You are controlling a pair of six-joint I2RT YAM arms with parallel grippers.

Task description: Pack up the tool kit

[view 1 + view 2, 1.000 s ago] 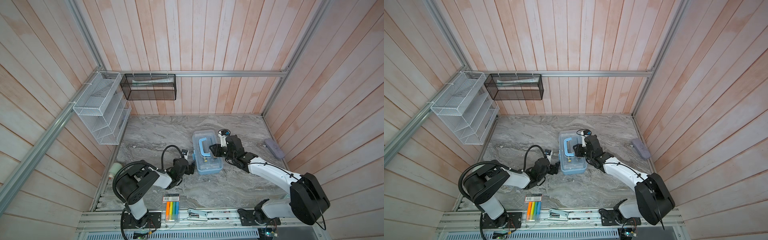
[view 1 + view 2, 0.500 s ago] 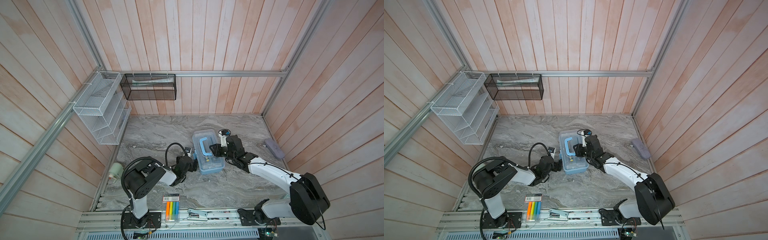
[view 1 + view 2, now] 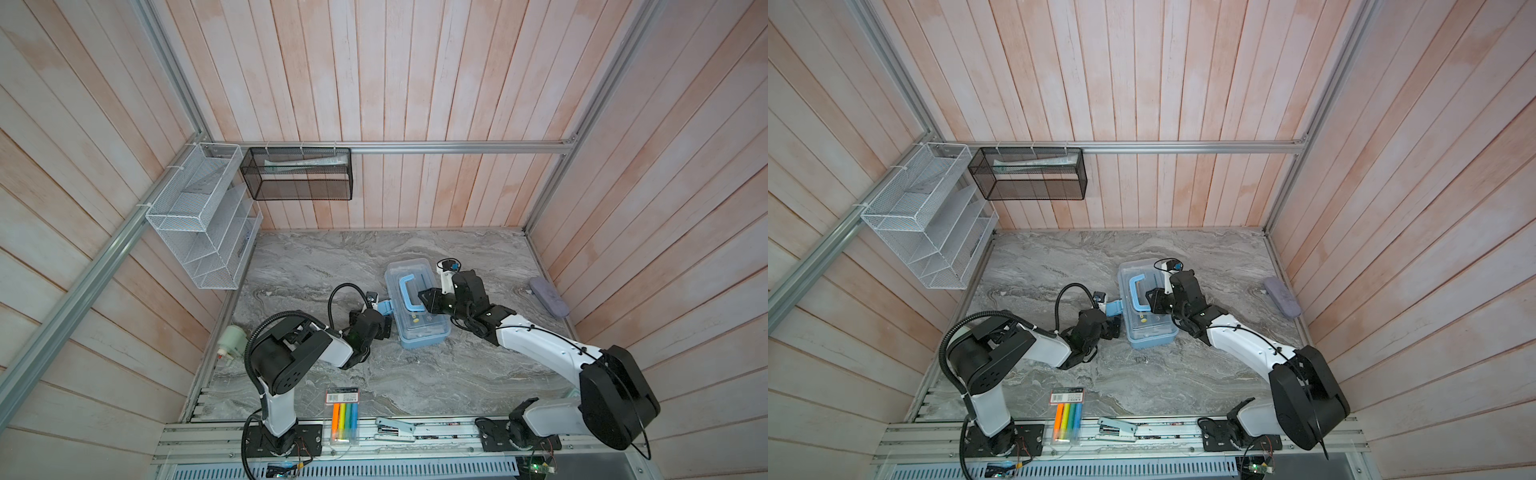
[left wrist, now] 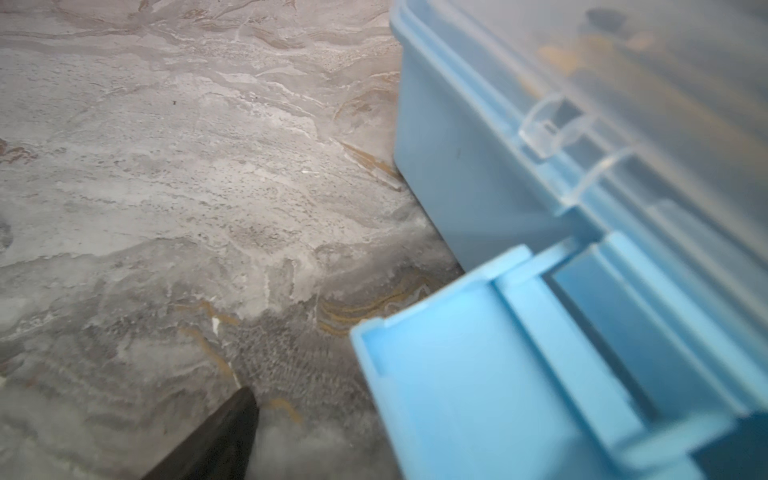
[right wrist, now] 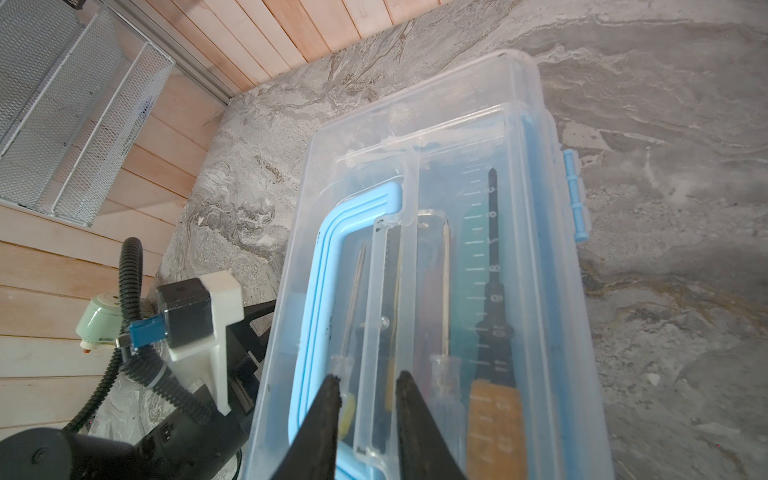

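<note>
Tool kit (image 3: pixel 420 330) holds screwdrivers (image 5: pixel 493 291) under its lid (image 5: pixel 415 120); left gripper (image 3: pixel 386 325) wide, right gripper (image 5: pixel 368 384) narrow.

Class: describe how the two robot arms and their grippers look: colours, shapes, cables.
The left arm and right arm have white shells and black joints. A ribbed black hose loops off the left; a thin black cable runs along the right. The fingers are black tapering wedges. A white bracket carries the left camera.

I had both top views looking steeply down from high over the near edge, sharing the whole table (image 3: pixel 332 257). My left wrist camera sat low, very close beside the tool kit (image 4: pixel 457 166); my right wrist camera looked along its top from just above.
</note>
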